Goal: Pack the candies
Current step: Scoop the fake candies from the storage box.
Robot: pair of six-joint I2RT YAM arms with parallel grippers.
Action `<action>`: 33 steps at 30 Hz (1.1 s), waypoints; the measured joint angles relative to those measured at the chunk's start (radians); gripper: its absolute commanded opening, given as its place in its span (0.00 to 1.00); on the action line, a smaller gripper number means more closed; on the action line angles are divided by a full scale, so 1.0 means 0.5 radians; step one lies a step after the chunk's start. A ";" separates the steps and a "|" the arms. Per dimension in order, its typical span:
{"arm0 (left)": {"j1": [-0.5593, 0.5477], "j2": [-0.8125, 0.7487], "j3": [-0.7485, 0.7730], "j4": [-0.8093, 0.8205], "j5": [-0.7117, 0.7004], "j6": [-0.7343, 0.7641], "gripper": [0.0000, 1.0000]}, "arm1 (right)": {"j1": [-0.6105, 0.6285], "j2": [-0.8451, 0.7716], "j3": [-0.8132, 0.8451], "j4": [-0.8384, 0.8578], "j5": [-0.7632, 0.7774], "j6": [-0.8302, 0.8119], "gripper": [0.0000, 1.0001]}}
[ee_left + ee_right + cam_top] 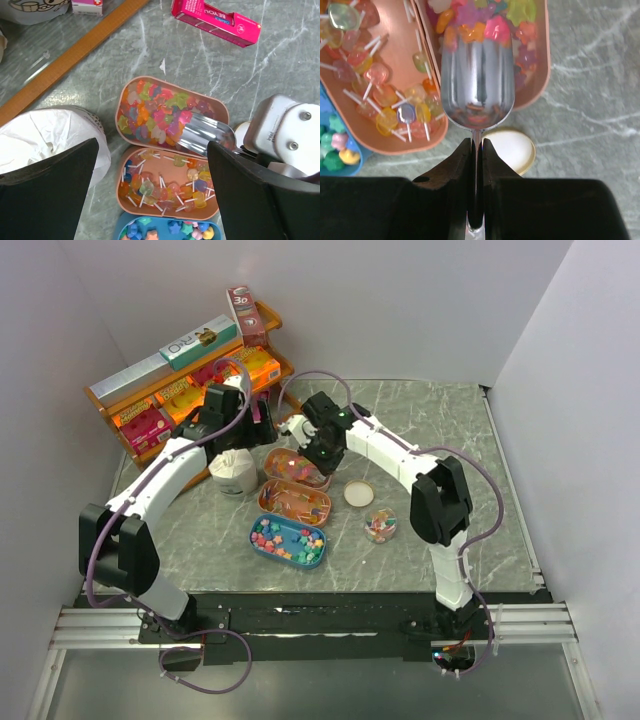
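Partly over tray rim point(546, 50), scoop point(477, 75) touches candies point(497, 27).

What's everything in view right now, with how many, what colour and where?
candies: many, mixed colours, in three trays and jar
gummy tray: one, pink, farthest in the row
lollipop tray: one, pink, middle
blue tray: one, blue, nearest the arms
jar: one, clear, right of blue tray
lid: one, white, beside jar
scoop: one, silver, over gummy tray
bag: one, white, left of trays
pink box: one, lying beyond trays
shelf: one, wooden, far left corner, holding boxes
left gripper: one, black, open, above trays
right gripper: one, black, shut on scoop handle
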 measured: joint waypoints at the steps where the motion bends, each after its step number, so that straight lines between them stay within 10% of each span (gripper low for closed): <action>1: 0.006 0.000 0.000 -0.003 -0.002 0.000 0.96 | 0.005 0.011 0.000 0.018 0.003 0.001 0.00; 33: 0.149 -0.066 -0.030 -0.043 0.008 -0.018 0.97 | 0.008 0.016 -0.350 0.667 0.000 0.091 0.00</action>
